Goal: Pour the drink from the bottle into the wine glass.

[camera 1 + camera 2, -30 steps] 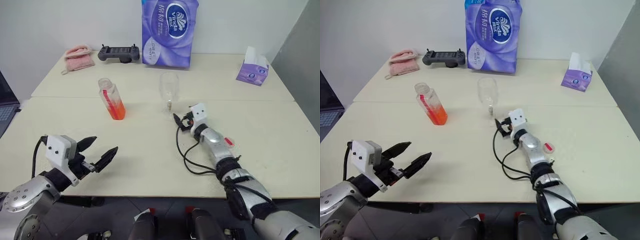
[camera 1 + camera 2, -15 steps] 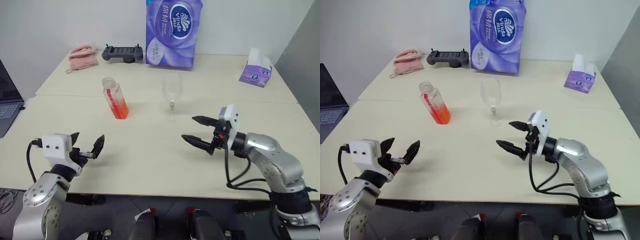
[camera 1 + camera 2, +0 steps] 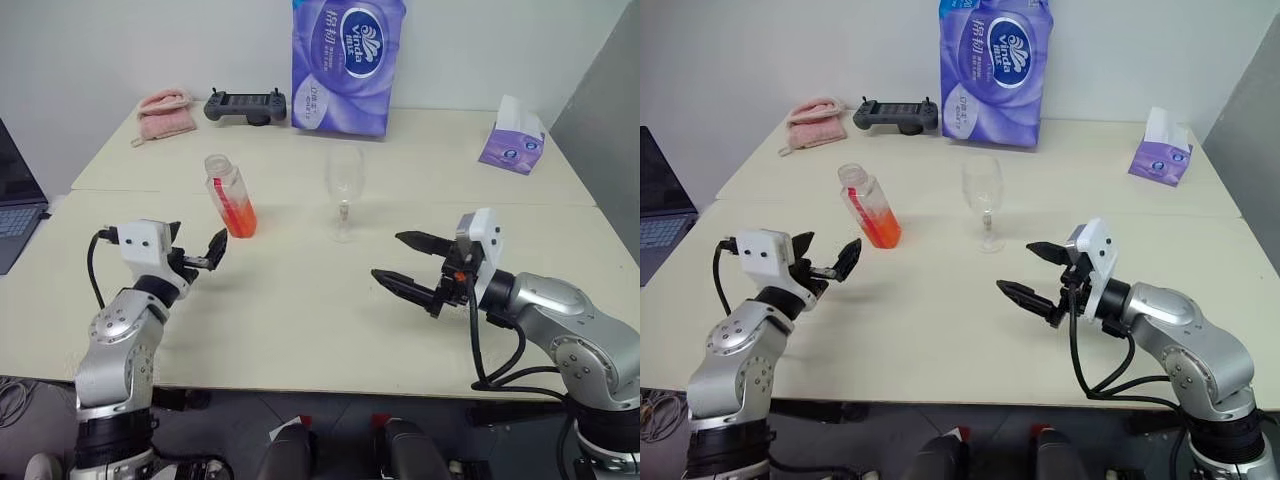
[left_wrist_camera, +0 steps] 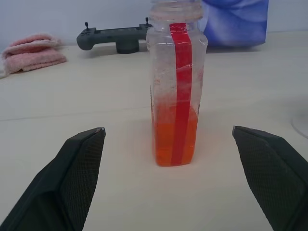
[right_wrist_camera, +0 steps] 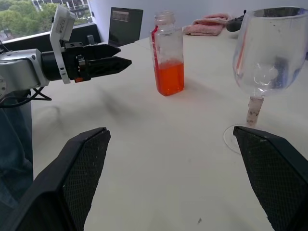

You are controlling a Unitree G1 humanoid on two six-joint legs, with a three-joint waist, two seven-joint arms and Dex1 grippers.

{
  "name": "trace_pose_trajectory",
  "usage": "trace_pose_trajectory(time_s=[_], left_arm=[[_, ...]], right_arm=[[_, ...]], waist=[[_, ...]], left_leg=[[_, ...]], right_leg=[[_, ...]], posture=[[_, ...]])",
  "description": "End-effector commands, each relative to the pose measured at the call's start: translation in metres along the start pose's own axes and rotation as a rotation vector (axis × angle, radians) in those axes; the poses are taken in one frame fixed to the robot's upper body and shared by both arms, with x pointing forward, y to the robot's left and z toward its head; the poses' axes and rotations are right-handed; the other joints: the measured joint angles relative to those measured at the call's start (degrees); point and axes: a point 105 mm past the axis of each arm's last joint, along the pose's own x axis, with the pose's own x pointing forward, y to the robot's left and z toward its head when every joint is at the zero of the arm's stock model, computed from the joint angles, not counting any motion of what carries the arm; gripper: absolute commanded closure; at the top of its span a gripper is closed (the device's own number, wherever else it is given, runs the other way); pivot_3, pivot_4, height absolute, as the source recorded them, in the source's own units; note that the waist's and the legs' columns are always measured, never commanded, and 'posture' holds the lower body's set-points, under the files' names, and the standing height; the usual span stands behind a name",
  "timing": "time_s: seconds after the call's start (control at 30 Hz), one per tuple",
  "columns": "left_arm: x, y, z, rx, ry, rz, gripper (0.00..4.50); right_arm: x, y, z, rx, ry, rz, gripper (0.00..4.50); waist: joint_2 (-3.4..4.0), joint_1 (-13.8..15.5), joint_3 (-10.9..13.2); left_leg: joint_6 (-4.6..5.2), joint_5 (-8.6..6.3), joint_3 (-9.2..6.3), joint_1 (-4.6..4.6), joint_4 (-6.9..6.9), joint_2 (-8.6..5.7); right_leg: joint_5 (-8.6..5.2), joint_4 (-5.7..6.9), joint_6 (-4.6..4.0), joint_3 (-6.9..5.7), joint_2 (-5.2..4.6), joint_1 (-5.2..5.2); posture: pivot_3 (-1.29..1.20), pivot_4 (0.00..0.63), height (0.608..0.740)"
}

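our left pincer is wide open and level, empty, just short of the bottle, which is at approx. 1 o'clock from it on the counter. in the left wrist view the bottle sits about centred between the two fingers, a bit toward the far side, not touching them. the bottle stands upright, we see no cap on its neck, and the drink fills only the lower part. the wine glass stands upright at 3 o'clock from the bottle, well apart, and looks empty.

our right pincer is also open and empty, hanging above the counter at approx. 5 o'clock from the glass, near but not touching.

step in hand, as we judge: reach and grasp the bottle w/ the left pincer. to do it well:
- we go straight fwd, keeping the pincer level, so both fingers pass the bottle's sides w/o pushing it.
- we close on the body around mid height, above the liquid line if possible; the plastic looks thin, so a firm but not hard squeeze.
- the mouth is open, so no tilt before the bottle is over the glass.
- the right pincer could steady the glass stem, bc the glass looks easy to tip.
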Motion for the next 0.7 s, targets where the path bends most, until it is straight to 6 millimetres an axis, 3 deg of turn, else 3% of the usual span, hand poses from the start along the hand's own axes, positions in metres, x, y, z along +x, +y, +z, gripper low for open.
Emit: trace_pose_trajectory(time_s=[0.03, 0.23, 0.5, 0.7], left_arm=[[0.014, 0.002, 0.014, 0.039, -0.054, -0.016, 0.0], [0.038, -0.001, 0.012, 0.041, -0.065, -0.014, 0.0], [0.055, -0.01, 0.001, 0.02, -0.066, -0.049, 0.0], [0.066, -0.002, -0.002, 0.015, -0.074, -0.026, 0.0]], right_arm=[[-0.004, 0.005, 0.021, -0.044, -0.067, -0.001, 0.02], [-0.008, 0.009, 0.024, -0.053, -0.075, -0.004, 0.02], [-0.011, 0.009, 0.022, -0.066, -0.068, -0.028, 0.02], [-0.01, 0.007, 0.022, -0.065, -0.071, -0.046, 0.02]], waist=[[0.0, 0.1, 0.0], [0.0, 0.1, 0.0], [-0.01, 0.0, 0.0], [-0.02, 0.0, 0.0]], left_leg=[[0.0, 0.0, 0.0, 0.0, 0.01, -0.01], [0.0, 0.0, 0.01, -0.01, 0.01, -0.02], [0.0, 0.0, 0.01, -0.01, 0.03, -0.01], [-0.01, 0.01, 0.01, -0.01, 0.04, -0.01]], right_leg=[[0.0, 0.01, 0.0, 0.0, 0.0, 0.0], [0.0, 0.0, 0.01, -0.03, 0.02, 0.0], [0.0, 0.01, 0.01, -0.03, 0.01, -0.01], [0.01, 0.02, 0.01, -0.05, 0.02, -0.01]], posture=[[0.0, 0.15, 0.74], [0.0, 0.15, 0.74], [0.0, 0.15, 0.74], [0.0, 0.15, 0.74]])
